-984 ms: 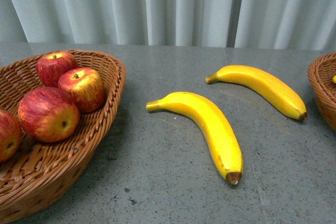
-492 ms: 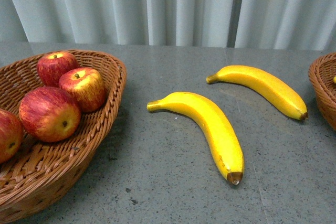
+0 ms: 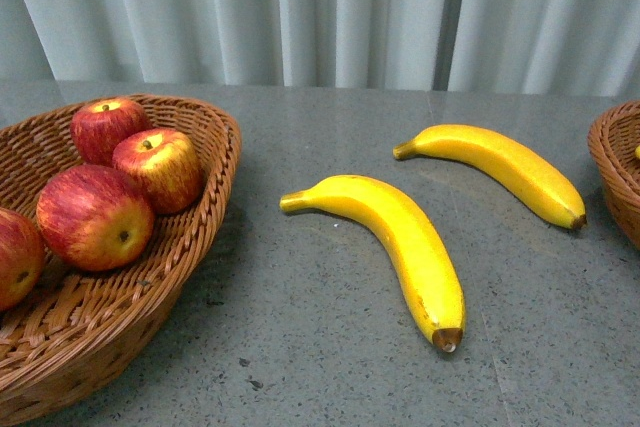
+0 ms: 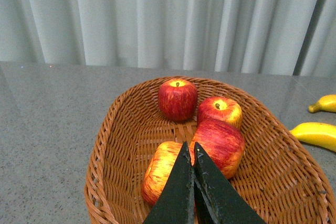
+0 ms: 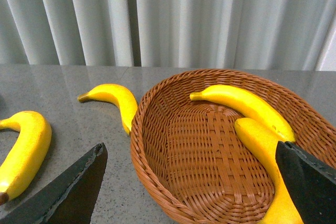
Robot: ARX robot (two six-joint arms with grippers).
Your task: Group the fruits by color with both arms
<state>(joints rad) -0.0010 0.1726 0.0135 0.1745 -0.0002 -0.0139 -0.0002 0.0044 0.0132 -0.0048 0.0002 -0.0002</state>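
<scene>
On the grey speckled stone-look table [image 3: 330,367], the largest things were two oval baskets. The brown woven wicker basket on the left [image 4: 105,129] sat under and ahead of the left gripper [image 4: 191,148], whose black jaws were pressed together with nothing between them. The matching wicker basket on the right [image 5: 157,145] lay ahead of the right gripper [image 5: 189,148], framed between its jaws, which stood wide apart and empty. Two long curved yellow bananas [image 5: 247,111] rested inside that basket, just ahead of the spread jaws. Two others were on the bare table, out beyond those jaws on the side toward the left arm: the nearer loose banana [image 3: 390,242] and the farther loose banana [image 3: 495,167], lying apart. Four red apples streaked with yellow [image 4: 177,98] sat in the left basket just ahead of the closed jaws, the closest two partly hidden behind them. The red side looked finished, so the step in hand seemed to be the yellow fruit. The next move likely called for the right arm to carry its open jaws sideways, straddle the farther loose banana across its middle, and close. Against the view of a second before, no fruit had moved; the whole front picture had merely crept slightly sideways.
</scene>
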